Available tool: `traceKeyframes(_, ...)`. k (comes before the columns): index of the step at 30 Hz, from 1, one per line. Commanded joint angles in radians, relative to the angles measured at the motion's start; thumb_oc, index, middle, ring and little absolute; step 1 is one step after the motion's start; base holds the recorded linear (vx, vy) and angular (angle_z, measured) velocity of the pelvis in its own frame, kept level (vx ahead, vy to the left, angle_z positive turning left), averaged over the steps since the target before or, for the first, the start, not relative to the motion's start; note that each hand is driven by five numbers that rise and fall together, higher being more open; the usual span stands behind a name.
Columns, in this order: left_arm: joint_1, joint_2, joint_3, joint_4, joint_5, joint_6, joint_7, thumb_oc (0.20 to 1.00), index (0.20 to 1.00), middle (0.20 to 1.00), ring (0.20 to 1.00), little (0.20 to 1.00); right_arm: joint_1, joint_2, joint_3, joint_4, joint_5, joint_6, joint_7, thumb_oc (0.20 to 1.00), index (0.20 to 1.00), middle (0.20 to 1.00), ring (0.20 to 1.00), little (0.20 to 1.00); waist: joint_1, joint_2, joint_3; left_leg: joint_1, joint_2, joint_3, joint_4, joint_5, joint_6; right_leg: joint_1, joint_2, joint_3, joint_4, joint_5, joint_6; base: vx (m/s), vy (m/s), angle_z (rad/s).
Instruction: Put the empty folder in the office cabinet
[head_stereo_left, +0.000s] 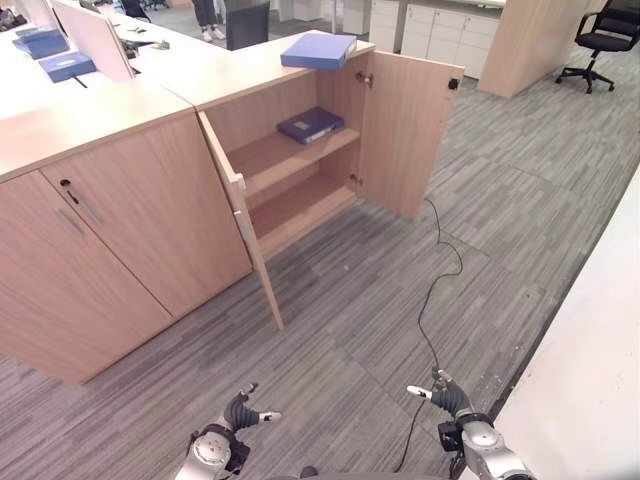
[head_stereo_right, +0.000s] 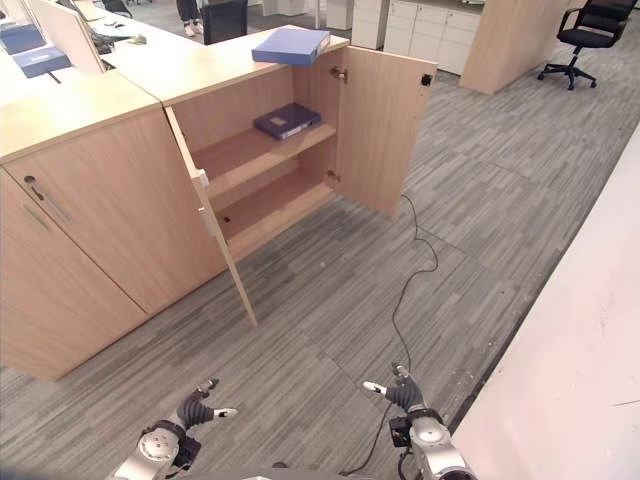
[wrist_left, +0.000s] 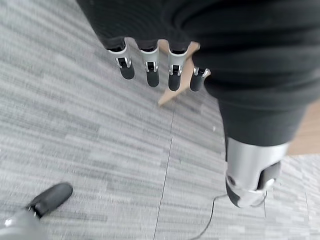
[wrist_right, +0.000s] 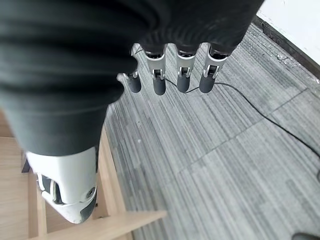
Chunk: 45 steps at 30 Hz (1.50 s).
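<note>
Folder (head_stereo_left: 318, 50): light blue, atop cabinet (head_stereo_left: 300, 190), doors open. Dark folder (head_stereo_left: 310, 125): upper shelf. Left hand (head_stereo_left: 243, 410), right hand (head_stereo_left: 440, 392): low over carpet, fingers straight, empty per wrist views. Chair (head_stereo_left: 605, 40): head views.

This was an office. A run of low light-wood cabinets (head_stereo_left: 120, 240) stood on grey striped carpet tiles (head_stereo_left: 380, 300), one with both doors open and a dark blue folder (head_stereo_left: 310, 125) lying on its upper shelf; a lighter blue folder (head_stereo_left: 318, 50) lay on the cabinet top. Behind were white desks with divider panels (head_stereo_left: 92, 38), more blue folders (head_stereo_left: 66, 66), white drawer units (head_stereo_left: 440, 35) and a black swivel chair (head_stereo_left: 605, 40) on castors.
</note>
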Motion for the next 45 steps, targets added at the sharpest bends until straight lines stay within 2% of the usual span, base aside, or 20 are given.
traceKeyframes(1, -0.067, -0.012, -0.011, 0.036, -0.042, -0.048, -0.003, 1.0, 1.0, 1.0, 1.0, 1.0, -0.029, -0.004, 0.004, -0.029, 0.039, -0.039, -0.003, 1.0, 1.0, 1.0, 1.0, 1.0, 0.015, -0.034, 0.008, 0.055, 0.068, 0.009, 0.012, -0.08, -0.077, -0.006, -0.105, 0.009, 0.025, 0.01, 0.129, 0.0, 0.0, 0.0)
traceKeyframes(8, -0.06, -0.002, -0.009, 0.031, -0.039, -0.057, -0.001, 1.0, 1.0, 1.0, 1.0, 1.0, -0.029, -0.003, 0.008, -0.024, 0.039, -0.045, -0.002, 1.0, 1.0, 1.0, 1.0, 1.0, 0.021, -0.035, 0.004, 0.043, 0.069, 0.007, 0.012, -0.075, -0.079, -0.012, -0.106, 0.016, 0.013, 0.022, 0.131, 0.0, 0.0, 0.0)
traceKeyframes(25, -0.061, 0.002, -0.01, 0.014, -0.027, -0.063, 0.003, 1.0, 1.0, 1.0, 1.0, 1.0, -0.025, 0.0, 0.007, -0.018, 0.044, -0.042, 0.001, 1.0, 1.0, 1.0, 1.0, 1.0, 0.018, -0.033, 0.006, 0.057, 0.068, -0.004, 0.012, -0.083, -0.078, 0.005, -0.103, 0.006, 0.021, 0.007, 0.125, 0.0, 0.0, 0.0)
traceKeyframes(34, -0.074, 0.032, -0.019, -0.079, -0.019, -0.081, 0.006, 1.0, 1.0, 1.0, 1.0, 1.0, -0.028, -0.011, 0.024, -0.028, 0.034, -0.038, 0.013, 1.0, 1.0, 1.0, 1.0, 1.0, 0.017, -0.029, 0.011, 0.045, 0.075, -0.01, 0.012, -0.07, -0.084, -0.005, -0.098, -0.004, 0.031, 0.001, 0.123, 0.0, -0.025, 0.01)
traceKeyframes(45, -0.087, 0.058, -0.053, -0.247, -0.043, -0.096, -0.031, 1.0, 1.0, 1.0, 1.0, 1.0, -0.05, -0.035, 0.051, -0.051, 0.033, -0.034, 0.038, 1.0, 1.0, 1.0, 1.0, 1.0, 0.014, -0.009, 0.018, 0.053, 0.1, -0.005, 0.012, -0.061, -0.096, -0.008, -0.074, -0.005, 0.053, -0.029, 0.106, 0.02, -0.055, 0.01)
